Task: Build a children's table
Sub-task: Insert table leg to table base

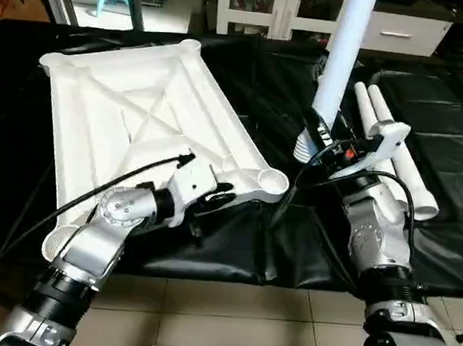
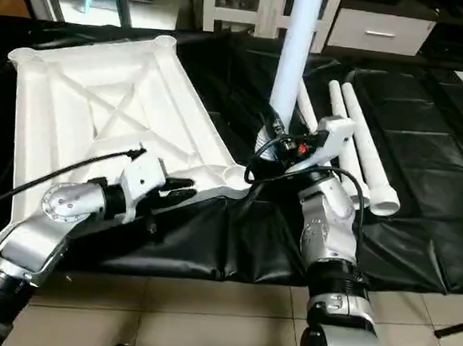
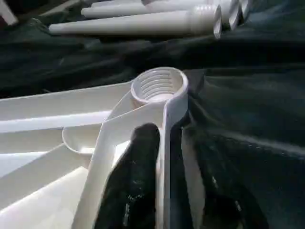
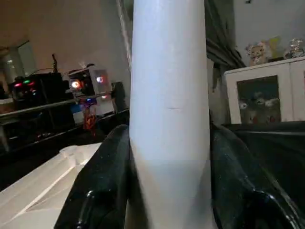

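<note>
The right pincer (image 1: pixel 324 140) clamps a white leg (image 1: pixel 342 57) nearly upright, top cut off, beside the upturned tabletop (image 1: pixel 139 118), while the left pincer (image 3: pixel 162 181) straddles the rim near a corner socket (image 3: pixel 158 86), grip unclear.

Silver forearms with round joint housings are seen, ending in white wrist blocks; black cables are looped along both. The left end effector (image 1: pixel 218 196) and right end effector (image 1: pixel 324 140) have glossy black fingers.
</note>
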Controlling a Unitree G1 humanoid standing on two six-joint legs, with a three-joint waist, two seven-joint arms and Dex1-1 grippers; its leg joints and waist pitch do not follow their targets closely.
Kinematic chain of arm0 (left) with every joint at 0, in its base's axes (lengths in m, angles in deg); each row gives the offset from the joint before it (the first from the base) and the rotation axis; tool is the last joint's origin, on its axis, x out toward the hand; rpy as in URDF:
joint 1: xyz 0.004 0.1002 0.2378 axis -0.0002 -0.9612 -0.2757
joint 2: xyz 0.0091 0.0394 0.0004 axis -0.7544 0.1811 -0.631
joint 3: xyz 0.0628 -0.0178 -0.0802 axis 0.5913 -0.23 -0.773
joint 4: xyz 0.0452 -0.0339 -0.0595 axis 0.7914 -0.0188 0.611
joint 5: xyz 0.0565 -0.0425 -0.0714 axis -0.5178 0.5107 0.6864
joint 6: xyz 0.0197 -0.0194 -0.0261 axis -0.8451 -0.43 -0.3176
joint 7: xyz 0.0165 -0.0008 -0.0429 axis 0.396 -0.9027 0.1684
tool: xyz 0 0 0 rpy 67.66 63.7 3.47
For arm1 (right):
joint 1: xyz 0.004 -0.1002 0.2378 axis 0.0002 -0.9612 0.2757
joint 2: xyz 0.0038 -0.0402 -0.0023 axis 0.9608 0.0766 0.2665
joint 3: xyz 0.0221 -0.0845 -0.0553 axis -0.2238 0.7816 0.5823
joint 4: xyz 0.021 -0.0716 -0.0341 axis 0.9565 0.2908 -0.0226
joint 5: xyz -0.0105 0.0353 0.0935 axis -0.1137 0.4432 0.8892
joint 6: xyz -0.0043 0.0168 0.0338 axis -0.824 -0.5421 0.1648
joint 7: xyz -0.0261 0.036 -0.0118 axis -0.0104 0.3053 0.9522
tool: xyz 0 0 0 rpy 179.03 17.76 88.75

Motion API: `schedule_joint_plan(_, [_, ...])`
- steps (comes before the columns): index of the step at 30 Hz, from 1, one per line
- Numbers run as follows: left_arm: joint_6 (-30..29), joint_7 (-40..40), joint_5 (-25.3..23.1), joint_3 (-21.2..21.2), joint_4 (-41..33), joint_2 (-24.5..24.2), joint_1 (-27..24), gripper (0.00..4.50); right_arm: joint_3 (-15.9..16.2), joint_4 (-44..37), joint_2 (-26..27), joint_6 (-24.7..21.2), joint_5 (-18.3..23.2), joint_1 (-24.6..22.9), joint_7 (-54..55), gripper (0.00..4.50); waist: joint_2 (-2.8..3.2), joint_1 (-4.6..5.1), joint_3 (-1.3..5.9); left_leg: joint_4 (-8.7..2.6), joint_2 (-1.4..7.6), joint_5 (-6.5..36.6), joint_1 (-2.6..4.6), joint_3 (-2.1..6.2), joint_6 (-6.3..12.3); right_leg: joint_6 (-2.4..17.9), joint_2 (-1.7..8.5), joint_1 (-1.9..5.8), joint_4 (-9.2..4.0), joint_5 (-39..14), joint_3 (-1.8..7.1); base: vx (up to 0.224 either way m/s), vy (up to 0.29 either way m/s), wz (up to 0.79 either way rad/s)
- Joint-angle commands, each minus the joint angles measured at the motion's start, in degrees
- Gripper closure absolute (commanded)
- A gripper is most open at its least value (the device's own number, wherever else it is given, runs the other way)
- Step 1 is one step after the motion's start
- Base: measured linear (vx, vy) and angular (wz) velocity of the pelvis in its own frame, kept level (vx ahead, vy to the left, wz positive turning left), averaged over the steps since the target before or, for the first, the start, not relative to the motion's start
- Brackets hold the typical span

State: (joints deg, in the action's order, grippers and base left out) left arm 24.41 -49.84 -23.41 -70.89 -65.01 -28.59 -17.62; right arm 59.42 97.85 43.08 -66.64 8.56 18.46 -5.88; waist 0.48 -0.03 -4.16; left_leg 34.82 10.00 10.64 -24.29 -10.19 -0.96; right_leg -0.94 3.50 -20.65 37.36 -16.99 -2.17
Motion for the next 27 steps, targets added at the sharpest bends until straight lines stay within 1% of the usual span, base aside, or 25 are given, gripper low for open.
schedule_joint_plan(1, [-3.83, 3.60, 7.54, -8.68, -2.13, 1.64, 5.53, 3.31, 2.40, -4.92, -1.87, -1.49, -0.89, -0.47, -3.11, 2.63, -0.13, -0.49, 5.27, -2.46, 3.76, -7.74, 2.58, 1.26, 10.63, 17.79, 4.36, 2.61, -1.78, 31.83, 1.89, 0.000, 0.000, 0.00])
schedule_joint_plan(2, [-4.29, 4.00, 8.18, -9.37, -2.19, 1.89, 5.97, 3.20, 2.67, -5.17, -2.05, -1.60, -1.11, -0.61, -3.31, 2.63, -0.01, -0.66, 5.33, -2.35, 3.80, -8.04, 2.82, 1.26, 10.49, 17.91, 4.24, 2.35, -1.67, 31.77, 1.79, 0.000, 0.000, 0.00])
schedule_joint_plan(3, [-6.39, 5.83, 10.56, -11.95, -2.11, 2.68, 8.01, 3.09, 3.90, -5.79, -2.81, -1.40, -2.62, -1.20, -3.97, 2.63, -0.55, -0.61, 5.18, -2.40, 3.68, -7.72, 2.52, 1.18, 11.05, 17.98, 4.28, 2.29, -1.78, 31.03, 1.80, 0.000, 0.000, 0.00])
schedule_joint_plan(4, [-8.18, 8.06, 12.19, -14.17, -1.47, 3.16, 10.49, 3.06, 5.18, -6.41, -3.38, -0.73, -4.08, -1.86, -4.89, 2.63, -0.50, -0.82, 4.99, -2.45, 3.55, -5.88, 2.34, 1.11, 10.86, 18.10, 4.63, 2.26, -2.11, 28.79, 1.88, 0.000, 0.000, 0.00])
schedule_joint_plan(5, [-9.83, 12.77, 12.59, -16.52, 1.02, 3.61, 14.52, 3.06, 6.24, -7.59, -3.32, -0.92, -4.55, -2.60, -5.86, 2.63, -0.71, -0.83, 4.93, -2.46, 3.48, -4.75, 2.22, 0.97, 10.37, 18.01, 4.53, 2.40, -2.12, 27.82, 1.91, 0.000, 0.000, 0.00])
schedule_joint_plan(6, [-10.78, 17.33, 11.72, -18.04, 3.76, 3.76, 18.09, 3.05, 6.94, -8.62, -2.97, -1.22, -4.66, -3.14, -6.57, 2.63, -0.38, -1.09, 4.94, -2.41, 3.57, -2.92, 2.50, 1.06, 9.99, 18.11, 4.51, 2.11, -2.36, 25.50, 1.91, 0.000, 0.000, 0.00])
schedule_joint_plan(7, [-10.86, 17.85, 11.58, -18.19, 4.08, 3.77, 18.48, 3.05, 7.01, -8.74, -2.92, -1.28, -4.65, -3.20, -6.64, 2.63, -0.45, -1.21, 4.87, -2.51, 3.68, -2.28, 2.33, 1.24, 9.76, 17.74, 4.72, 2.24, -2.48, 23.36, 1.96, 0.000, 0.000, 0.00])
schedule_joint_plan(8, [-11.35, 20.81, 10.73, -18.97, 6.03, 3.82, 20.77, 3.05, 7.42, -9.35, -2.62, -1.54, -4.61, -3.49, -7.13, 2.63, -0.51, -1.22, 4.84, -2.60, 3.76, -1.89, 2.29, 1.23, 9.57, 17.68, 4.71, 2.23, -2.52, 22.54, 1.95, 0.000, 0.000, 0.00])
schedule_joint_plan(9, [-12.01, 24.84, 8.81, -19.59, 10.23, 3.95, 25.26, 3.05, 8.75, -9.81, -2.16, -1.37, -5.14, -3.85, -8.55, 2.63, -0.68, -1.32, 4.84, -2.58, 3.72, -1.29, 2.36, 1.18, 9.14, 17.55, 4.61, 2.11, -2.60, 20.93, 1.99, 0.000, 0.000, 0.00])
schedule_joint_plan(10, [-12.34, 25.57, 8.45, -19.67, 11.50, 4.12, 26.86, 3.05, 9.43, -10.19, -2.13, -1.46, -5.35, -4.10, -9.01, 2.63, -0.45, -1.50, 4.85, -2.54, 3.78, -0.46, 2.54, 1.24, 8.57, 17.53, 4.73, 1.92, -2.78, 18.86, 2.01, 0.000, 0.000, 0.00])
schedule_joint_plan(11, [-12.34, 25.57, 8.45, -19.67, 11.50, 4.12, 26.86, 3.05, 9.43, -10.19, -2.13, -1.46, -5.35, -4.10, -9.01, 2.63, -0.55, -1.53, 4.80, -2.61, 3.77, -0.46, 2.39, 1.22, 8.34, 17.44, 4.72, 2.00, -2.83, 18.31, 2.03, 0.000, 0.000, 0.00])
schedule_joint_plan(12, [-12.48, 25.81, 8.29, -19.49, 12.72, 4.55, 28.79, 3.05, 10.26, -10.32, -2.11, -1.31, -5.89, -4.33, -9.38, 2.63, -0.45, -1.79, 4.89, -2.67, 3.85, -0.76, 2.38, 1.31, 7.92, 17.54, 4.80, 2.01, -2.76, 17.82, 1.92, 0.000, 0.000, 0.00])
schedule_joint_plan(13, [-12.95, 25.63, 8.60, -19.35, 13.22, 5.06, 30.13, 3.05, 10.93, -10.34, -2.21, -1.12, -6.43, -4.51, -9.62, 2.63, -0.39, -2.02, 5.00, -2.57, 3.86, -1.13, 2.61, 1.21, 7.72, 17.79, 4.73, 1.72, -2.70, 18.11, 1.91, 0.000, 0.000, 0.00])
schedule_joint_plan(15, [-13.92, 25.62, 8.81, -19.04, 13.74, 5.74, 31.59, 3.05, 11.85, -10.30, -2.40, -0.57, -7.33, -4.78, -9.96, 2.63, -0.31, -2.33, 5.16, -2.45, 3.92, -2.02, 2.75, 1.17, 7.76, 18.31, 4.80, 1.53, -2.57, 19.34, 1.87, 0.000, 0.000, 0.00])
schedule_joint_plan(16, [-15.03, 24.47, 9.50, -18.06, 13.01, 6.99, 32.72, 3.05, 12.71, -10.14, -2.59, -0.01, -8.42, -5.13, -10.05, 2.63, -0.33, -2.58, 5.16, -2.36, 3.86, -1.97, 2.79, 1.06, 7.84, 18.57, 4.86, 1.42, -2.58, 19.78, 1.84, 0.000, 0.000, 0.00])
schedule_joint_plan(17, [-15.15, 24.38, 9.55, -17.97, 12.91, 7.08, 32.79, 3.05, 12.76, -10.14, -2.60, 0.02, -8.50, -5.16, -10.05, 2.63, -0.37, -2.69, 5.24, -2.33, 3.91, -2.24, 2.74, 1.04, 7.89, 18.68, 4.95, 1.47, -2.51, 20.17, 1.81, 0.000, 0.000, 0.00])
schedule_joint_plan(18, [-17.21, 22.90, 10.53, -16.24, 11.08, 8.56, 33.87, 3.05, 13.57, -10.17, -2.83, 0.56, -9.82, -5.58, -10.00, 2.63, -0.03, -2.98, 5.24, -2.29, 3.89, -2.56, 2.68, 1.04, 7.84, 18.64, 4.94, 1.30, -2.48, 20.61, 1.73, 0.000, 0.000, 0.00])
schedule_joint_plan(19, [-17.72, 22.77, 10.82, -15.85, 10.69, 8.86, 34.16, 3.05, 13.67, -10.30, -2.86, 0.55, -10.08, -5.71, -9.96, 2.63, -0.29, -3.31, 5.24, -2.27, 3.91, -2.29, 2.77, 0.99, 7.78, 18.87, 4.98, 1.24, -2.47, 20.56, 1.69, 0.000, 0.000, 0.00])
schedule_joint_plan(20, [-17.72, 22.77, 10.82, -15.85, 10.69, 8.86, 34.16, 3.05, 13.67, -10.30, -2.86, 0.55, -10.08, -5.71, -9.96, 2.63, -0.38, -3.42, 5.26, -2.29, 3.85, -1.99, 2.76, 0.91, 7.86, 19.00, 5.01, 1.27, -2.46, 20.50, 1.68, 0.000, 0.000, 0.00])
schedule_joint_plan(21, [-19.34, 21.55, 12.78, -15.00, 8.10, 9.50, 34.29, 3.05, 13.67, -10.18, -2.98, 0.42, -10.57, -5.79, -9.48, 2.63, -0.05, -3.51, 5.24, -2.32, 3.76, -1.15, 2.48, 0.86, 7.92, 18.87, 5.26, 1.43, -2.46, 20.08, 1.69, 0.000, 0.000, 0.00])
schedule_joint_plan(22, [-22.30, 20.32, 16.68, -14.69, 3.85, 10.45, 34.25, 3.05, 13.65, -9.66, -3.27, 0.43, -11.40, -5.81, -8.67, 2.63, -0.29, -3.43, 5.24, -2.52, 3.82, -0.45, 2.34, 0.84, 7.50, 18.61, 5.20, 1.54, -2.50, 19.41, 1.59, 0.000, 0.000, 0.00])
schedule_joint_plan(23, [-22.30, 20.32, 16.68, -14.69, 3.85, 10.45, 34.25, 3.05, 13.65, -9.66, -3.27, 0.43, -11.40, -5.81, -8.67, 2.63, -0.21, -3.41, 5.29, -2.64, 3.86, -0.31, 2.42, 0.87, 7.07, 18.76, 5.16, 1.49, -2.46, 18.75, 1.41, 0.000, 0.000, 0.00])
schedule_joint_plan(25, [-26.96, 18.21, 22.46, -14.10, -2.69, 11.44, 34.12, 3.05, 13.47, -8.81, -3.65, 0.43, -12.35, -5.81, -7.52, 2.63, -0.25, -3.42, 5.12, -2.77, 3.92, 0.76, 2.54, 0.66, 6.29, 19.02, 5.19, 1.29, -2.68, 16.86, 1.45, 0.000, 0.000, 0.00])
schedule_joint_plan(26, [-26.96, 18.21, 22.46, -14.10, -2.69, 11.44, 34.12, 3.05, 13.47, -8.81, -3.65, 0.43, -12.35, -5.81, -7.52, 2.63, -0.33, -3.32, 4.91, -2.91, 3.75, 2.37, 2.43, 0.52, 6.06, 18.84, 5.09, 1.25, -3.01, 14.81, 1.50, 0.000, 0.000, 0.00])
schedule_joint_plan(27, [-29.26, 16.94, 25.02, -13.55, -5.86, 11.20, 33.73, 3.05, 13.30, -8.32, -3.81, 0.52, -12.70, -5.73, -7.00, 2.63, -0.36, -3.26, 4.82, -2.93, 3.73, 3.26, 2.41, 0.45, 5.93, 18.59, 5.12, 1.27, -3.18, 13.72, 1.60, 0.000, 0.000, 0.00])
